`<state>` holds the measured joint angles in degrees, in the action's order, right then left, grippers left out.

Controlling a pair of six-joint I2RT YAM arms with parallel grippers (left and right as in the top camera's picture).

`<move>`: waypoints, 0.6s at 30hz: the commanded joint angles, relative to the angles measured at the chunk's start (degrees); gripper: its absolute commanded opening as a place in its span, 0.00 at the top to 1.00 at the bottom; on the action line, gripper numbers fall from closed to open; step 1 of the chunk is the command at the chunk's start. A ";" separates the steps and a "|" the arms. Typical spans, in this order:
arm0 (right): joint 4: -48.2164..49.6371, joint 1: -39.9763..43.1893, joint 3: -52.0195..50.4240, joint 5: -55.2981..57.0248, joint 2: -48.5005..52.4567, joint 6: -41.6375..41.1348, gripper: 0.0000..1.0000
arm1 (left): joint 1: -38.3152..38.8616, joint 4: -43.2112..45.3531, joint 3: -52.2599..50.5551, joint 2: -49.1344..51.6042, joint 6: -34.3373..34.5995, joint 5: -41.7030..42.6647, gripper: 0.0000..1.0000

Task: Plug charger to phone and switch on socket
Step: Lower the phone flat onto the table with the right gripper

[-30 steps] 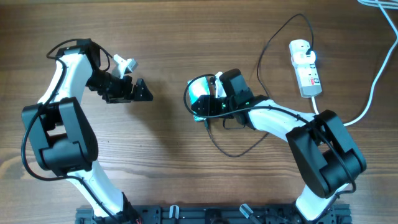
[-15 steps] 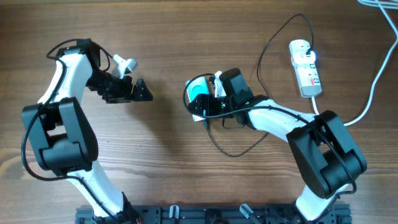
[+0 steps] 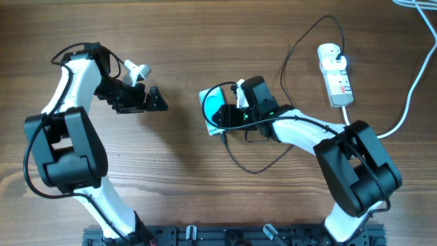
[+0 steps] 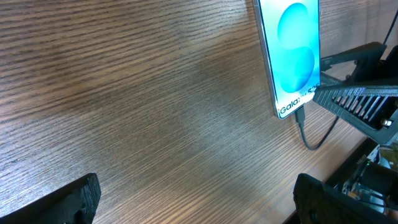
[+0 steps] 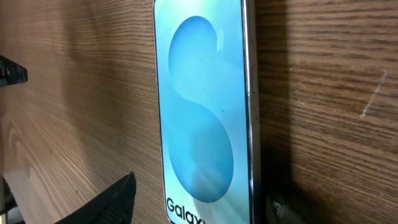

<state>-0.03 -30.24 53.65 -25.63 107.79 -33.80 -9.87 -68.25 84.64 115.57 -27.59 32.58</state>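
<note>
Where the phone (image 3: 213, 107) lies, brown wood-grain table (image 3: 205, 41) spreads

I'm looking at a brown wood-grain table (image 3: 191, 41) with darker streaks across it, and a black mounting rail (image 3: 225, 236) along its near edge, seen from overhead.

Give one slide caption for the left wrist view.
Phone on wooden table, charger cable at its Galaxy end, right end effector beside it.
</note>
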 commanded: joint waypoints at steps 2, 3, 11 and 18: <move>0.00 -0.24 -0.52 0.59 0.66 0.17 0.34 | -0.44 0.20 -0.26 0.57 -0.50 -0.15 0.00; 0.00 -0.24 -0.52 0.59 0.66 0.15 0.33 | -0.44 0.20 -0.26 0.57 -0.50 -0.15 0.00; 0.00 -0.24 -0.52 0.61 0.66 0.13 0.26 | -0.44 0.20 -0.26 0.57 -0.50 -0.13 0.00; 0.00 -0.24 -0.52 0.59 0.66 0.15 0.64 | -0.44 0.17 -0.26 0.57 -0.50 -0.13 0.00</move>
<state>-0.01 -30.28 53.67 -25.58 107.79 -33.82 -9.87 -68.23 84.64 115.57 -27.59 32.60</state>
